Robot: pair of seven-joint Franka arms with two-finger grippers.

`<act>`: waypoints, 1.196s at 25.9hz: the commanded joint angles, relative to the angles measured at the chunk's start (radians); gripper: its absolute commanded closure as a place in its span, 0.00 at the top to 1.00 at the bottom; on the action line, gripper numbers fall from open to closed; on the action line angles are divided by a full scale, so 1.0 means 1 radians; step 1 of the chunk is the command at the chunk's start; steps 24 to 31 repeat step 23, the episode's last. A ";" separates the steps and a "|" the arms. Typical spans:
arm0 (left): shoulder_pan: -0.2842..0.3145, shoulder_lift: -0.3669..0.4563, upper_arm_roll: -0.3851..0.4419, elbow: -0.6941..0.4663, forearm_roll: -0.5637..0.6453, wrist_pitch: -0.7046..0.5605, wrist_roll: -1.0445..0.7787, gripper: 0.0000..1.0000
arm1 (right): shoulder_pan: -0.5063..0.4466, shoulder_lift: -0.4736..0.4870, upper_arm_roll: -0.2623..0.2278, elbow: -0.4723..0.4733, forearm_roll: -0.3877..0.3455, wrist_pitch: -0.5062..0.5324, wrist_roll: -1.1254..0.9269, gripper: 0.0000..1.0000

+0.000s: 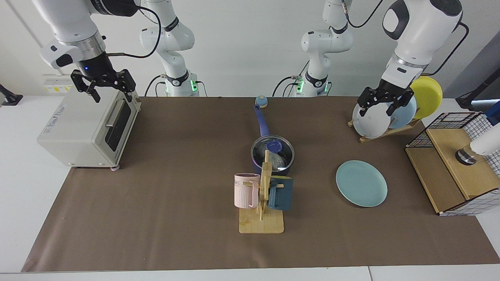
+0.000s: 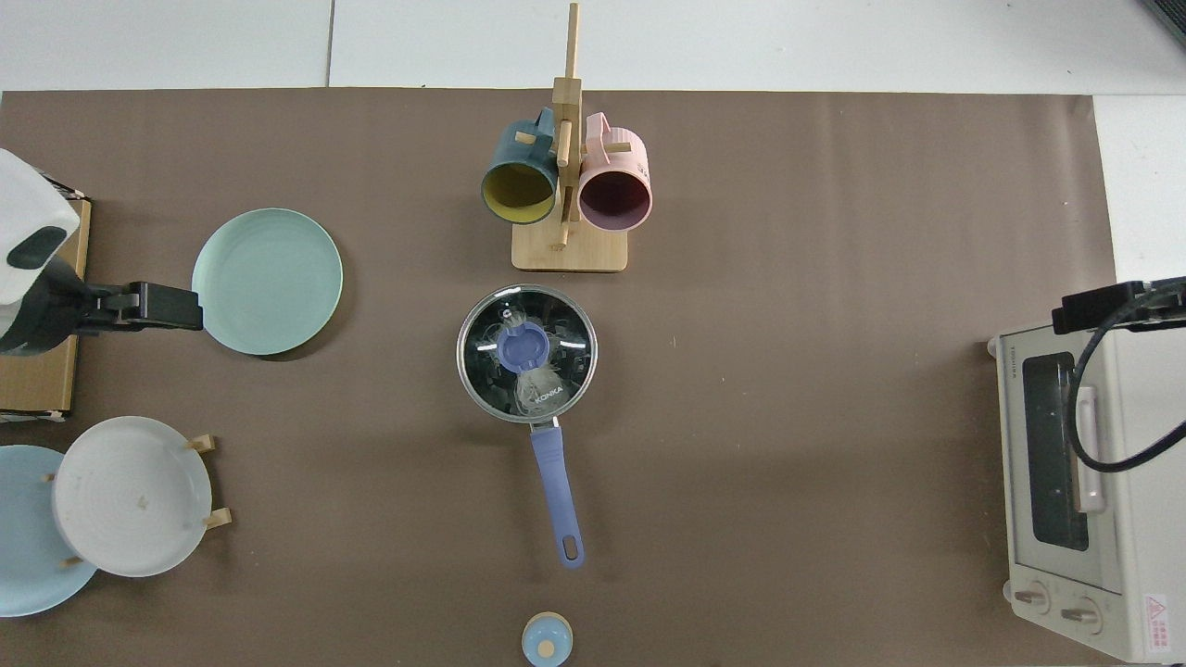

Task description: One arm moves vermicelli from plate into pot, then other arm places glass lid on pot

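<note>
**Lid on the pot, both my grippers up and empty**

My right gripper (image 1: 104,84) hangs in the air above the toaster oven (image 1: 84,128), fingers spread wide and holding nothing. From above only its dark edge and a loop of cable show at the oven's top.

My left gripper (image 1: 383,102) waits in front of the white plate (image 1: 370,121) standing in the wooden rack, with the light-blue and yellow plates behind it. Its fingers are apart too and grip nothing.

The pot (image 2: 526,353) sits in the middle of the brown mat (image 2: 788,463), its long blue handle (image 2: 556,496) pointing toward my bases. The lid (image 2: 482,320) rests flat on it, rim on rim, the blue knob (image 2: 522,345) near the centre. Through the glass I can see the vermicelli (image 2: 537,389) as a pale clump on the dark bottom, on the handle side.

The plate (image 2: 267,281) lies bare on the mat, well apart from the pot, on my left side.

Just beside the pot, away from me, stands the mug tree (image 2: 567,139) with a teal mug (image 2: 516,181) and a pink mug (image 2: 614,185) hanging on it. A small blue bell (image 2: 547,639) sits beyond the handle's end.
</note>
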 commanded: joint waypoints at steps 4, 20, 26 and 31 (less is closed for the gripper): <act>0.001 -0.005 -0.002 0.011 0.013 -0.021 0.009 1.00 | -0.009 -0.057 -0.004 -0.063 0.040 -0.030 0.002 1.00; 0.001 -0.005 -0.002 0.011 0.013 -0.021 0.009 1.00 | -0.007 -0.038 0.009 -0.057 0.043 0.012 0.051 1.00; 0.001 -0.005 -0.002 0.011 0.013 -0.021 0.009 1.00 | -0.007 -0.033 0.009 -0.058 0.042 0.016 0.053 1.00; 0.001 -0.005 -0.002 0.011 0.013 -0.021 0.009 1.00 | -0.007 -0.033 0.009 -0.058 0.042 0.016 0.053 1.00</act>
